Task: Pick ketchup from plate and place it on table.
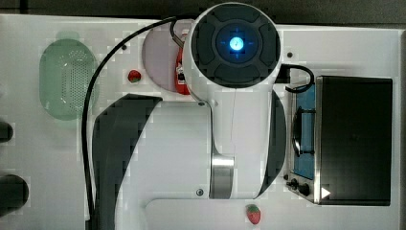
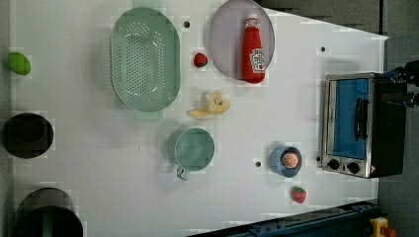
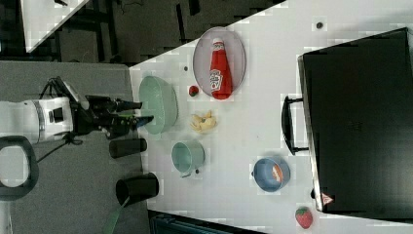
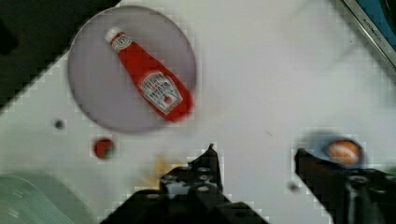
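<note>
Ketchup (image 4: 152, 81) is my target, and I have not picked it up yet. My gripper (image 4: 256, 158) hangs above the table (image 2: 296, 89) with its two dark fingers (image 4: 205, 165) spread wide and nothing between them; in the right view it reaches out level with the colander (image 3: 158, 104), apart from everything below.

Taking the plate (image 2: 225, 39) as my landmark: the bottle lies on its side across the lilac-grey disc, white cap near the plate's far rim in the left view, its base just over the near rim. A small strawberry (image 2: 200, 59) sits just beside the plate on the left view's left, and the green colander lies further that way. Banana peel (image 2: 210, 104) rests below the plate in the left view, with a mint mug (image 2: 194, 148) further down again. The toaster oven (image 2: 353, 123) stands well apart from the plate on the left view's right, a blue bowl (image 2: 285, 161) near its knobs.

I judge the task barely begun: descent, grasp, lift and setting the bottle on bare tabletop all remain.
</note>
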`<state>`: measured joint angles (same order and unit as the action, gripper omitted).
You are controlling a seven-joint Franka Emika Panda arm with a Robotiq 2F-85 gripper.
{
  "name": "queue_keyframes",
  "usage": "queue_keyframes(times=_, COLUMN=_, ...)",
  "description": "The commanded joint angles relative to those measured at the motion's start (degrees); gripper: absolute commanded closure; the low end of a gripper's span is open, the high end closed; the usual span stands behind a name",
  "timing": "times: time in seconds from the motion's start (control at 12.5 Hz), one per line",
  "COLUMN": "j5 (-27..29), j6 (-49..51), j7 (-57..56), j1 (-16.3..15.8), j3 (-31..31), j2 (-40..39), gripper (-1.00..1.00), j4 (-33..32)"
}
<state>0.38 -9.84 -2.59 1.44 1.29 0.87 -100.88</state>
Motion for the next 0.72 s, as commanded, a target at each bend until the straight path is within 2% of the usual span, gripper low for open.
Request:
queue_keyframes(times=0.08, j5=0.24, j6=11.87, j7=6.31, j1=4.45, j3=4.09, j2=9.62, gripper=-0.59, j4=0.36)
queue_keyframes(times=0.24, j5=0.24, j6=11.79, j7=6.18, j1=4.38, j3=4.23, j2=8.94, gripper=-0.99, j4=0.04)
queue_keyframes(times=0.72, j5=0.25, j6=7.30, j7=-5.23, j1=2.86, j3=5.04, j2=-0.26, gripper=-1.00, j4=-0.02)
